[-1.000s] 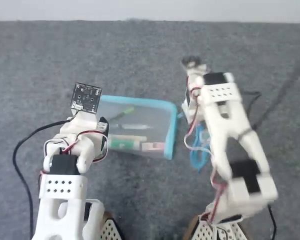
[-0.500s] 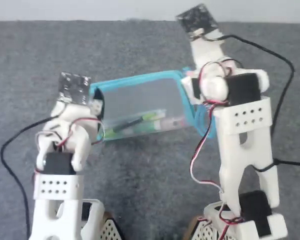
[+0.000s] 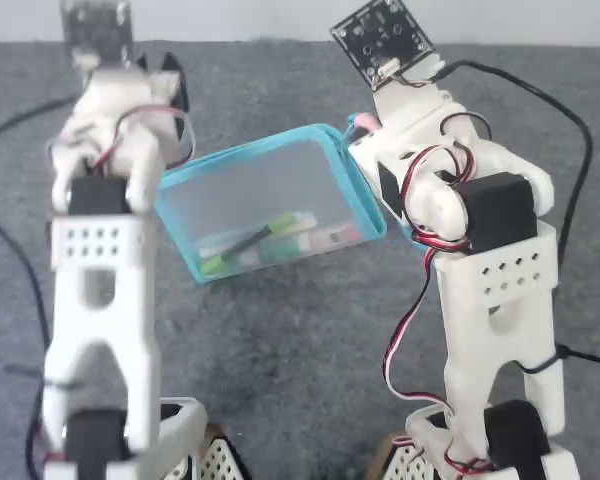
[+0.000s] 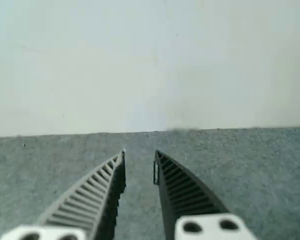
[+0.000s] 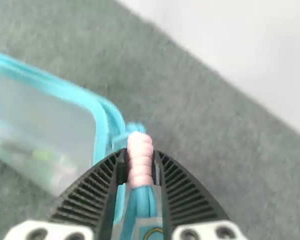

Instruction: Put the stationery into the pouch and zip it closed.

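Right gripper (image 5: 139,153) is clenched on the ribbed pink zipper pull (image 5: 140,169). The translucent, teal-edged pouch (image 3: 270,195) sits just beyond its ridged fingertips, stationery (image 3: 255,243) inside. Left gripper (image 4: 139,161) is slightly parted and empty, fuzzy grey carpet (image 4: 250,155) beyond its tips.

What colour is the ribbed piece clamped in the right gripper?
Pink; the ribbed piece shows best in the right wrist view, in the right gripper.

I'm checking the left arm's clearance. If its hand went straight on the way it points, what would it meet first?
The way looks free: ahead of the left hand lies carpet, then the wall. Which it would reach first is unclear. The pouch is off that line.
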Controlling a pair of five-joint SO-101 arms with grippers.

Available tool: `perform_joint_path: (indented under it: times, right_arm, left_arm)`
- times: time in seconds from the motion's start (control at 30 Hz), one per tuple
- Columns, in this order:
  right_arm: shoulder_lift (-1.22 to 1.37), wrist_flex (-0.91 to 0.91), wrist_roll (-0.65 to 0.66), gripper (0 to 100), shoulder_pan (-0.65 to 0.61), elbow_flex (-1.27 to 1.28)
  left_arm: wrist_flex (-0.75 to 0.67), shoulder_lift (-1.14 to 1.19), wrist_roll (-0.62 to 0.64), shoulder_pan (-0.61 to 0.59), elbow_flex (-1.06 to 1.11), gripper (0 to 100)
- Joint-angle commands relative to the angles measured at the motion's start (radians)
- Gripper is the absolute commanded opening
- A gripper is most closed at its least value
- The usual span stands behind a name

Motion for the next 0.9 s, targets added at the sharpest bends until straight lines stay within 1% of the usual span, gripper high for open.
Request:
perform_joint_path:
  times: [0.0, 0.1, 0.17, 0.3, 0.37, 0.43, 0.53, 0.6, 0.63, 0.7, 0.77, 0.87]
  right_arm:
    - [-0.065, -0.091, 0.015, 0.7, -0.012, -0.064]
    - [-0.065, -0.105, -0.002, 0.7, -0.044, -0.081]
    - [-0.065, -0.097, -0.011, 0.7, -0.053, -0.103]
    - [-0.065, -0.097, -0.012, 0.7, -0.047, -0.135]
    - [-0.065, -0.091, -0.011, 0.7, -0.042, -0.137]
    - [-0.062, -0.050, -0.009, 0.7, -0.019, -0.133]
    - [-0.024, 0.090, -0.008, 0.8, 0.053, -0.080]
    - [0.033, 0.156, -0.015, 0.8, 0.097, 0.038]
    - [0.073, 0.163, -0.015, 0.9, 0.101, 0.121]
    - [0.165, 0.136, -0.044, 1.0, 0.107, 0.275]
    - [0.266, 0.059, -0.100, 1.6, 0.114, 0.376]
    - [0.417, -0.016, -0.149, 9.7, 0.159, 0.404]
  left_arm:
    - [0.103, 0.124, 0.017, 0.031, -0.237, 9]
    - [0.172, 0.245, 0.017, 0.051, -0.323, 9]
    - [0.212, 0.319, 0.012, 0.072, -0.334, 9]
    - [0.292, 0.431, -0.086, 0.106, -0.334, 9]
    - [0.351, 0.439, -0.123, 0.106, -0.328, 6]
    - [0.381, 0.430, -0.143, 0.097, -0.312, 2]
    - [0.413, 0.365, -0.144, 0.041, -0.306, 2]
    - [0.448, 0.305, -0.144, 0.009, -0.306, 4]
    - [0.470, 0.270, -0.143, 0.000, -0.305, 4]
    - [0.532, 0.210, -0.118, -0.008, -0.292, 5]
    - [0.595, 0.161, -0.086, -0.006, -0.254, 6]
    - [0.637, 0.121, -0.086, -0.012, -0.117, 8]
